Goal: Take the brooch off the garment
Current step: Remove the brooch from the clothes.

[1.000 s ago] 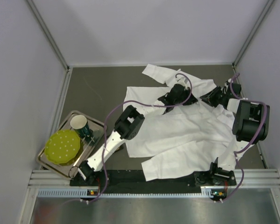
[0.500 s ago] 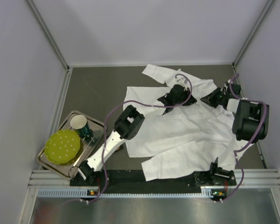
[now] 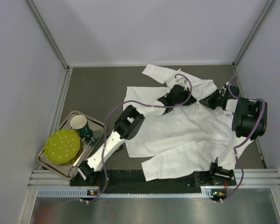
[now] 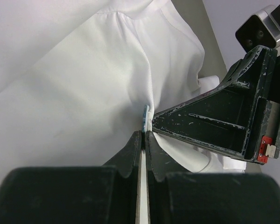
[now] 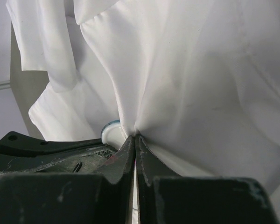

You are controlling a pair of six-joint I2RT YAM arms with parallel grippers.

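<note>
White shirt (image 3: pixel 177 135) | brooch (image 4: pixel 147 119) nipped btwn L jaws' tips | R jaws clamp shirt just beside

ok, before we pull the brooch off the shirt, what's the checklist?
1. Left fingers shut on the brooch: ok, its blue-rimmed edge shows at their tips.
2. Right fingers shut on the shirt beside the brooch: ok, the cloth puckers into the pinch.
3. Brooch free of the cloth: not ok, it lies against the fold.
4. Gap between the two arms' fingers: cannot tell, they are very close.
5. Rest of the shirt slack on the table: ok.
</note>
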